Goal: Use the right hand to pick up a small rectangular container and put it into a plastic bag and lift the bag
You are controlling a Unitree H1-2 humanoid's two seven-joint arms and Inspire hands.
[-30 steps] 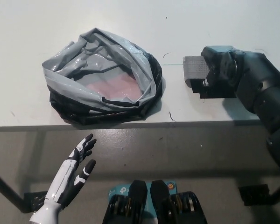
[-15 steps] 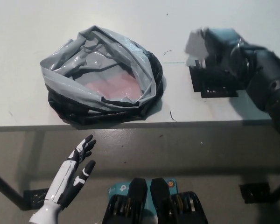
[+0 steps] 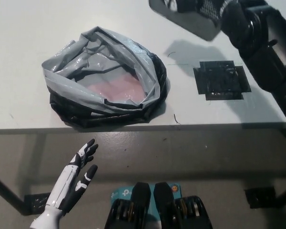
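Two hands are visible. Left hand (image 3: 76, 179): white, positioned below the near table edge at lower left, fingers spread, holding nothing. Table (image 3: 28, 28): white top, front edge running across the middle of the view. Plastic bag (image 3: 105, 83): grey outside, black at its base, resting on the table near the front edge, mouth open upward, pinkish surface visible inside. Black tape patch (image 3: 221, 80): flat on the table to the bag's right, uncovered. Right hand (image 3: 200, 9): black, raised at the top edge, above and beyond the tape patch, fingers closed around the small rectangular container (image 3: 188, 21), which is grey, tilted and clear of the table, off to the bag's far right.
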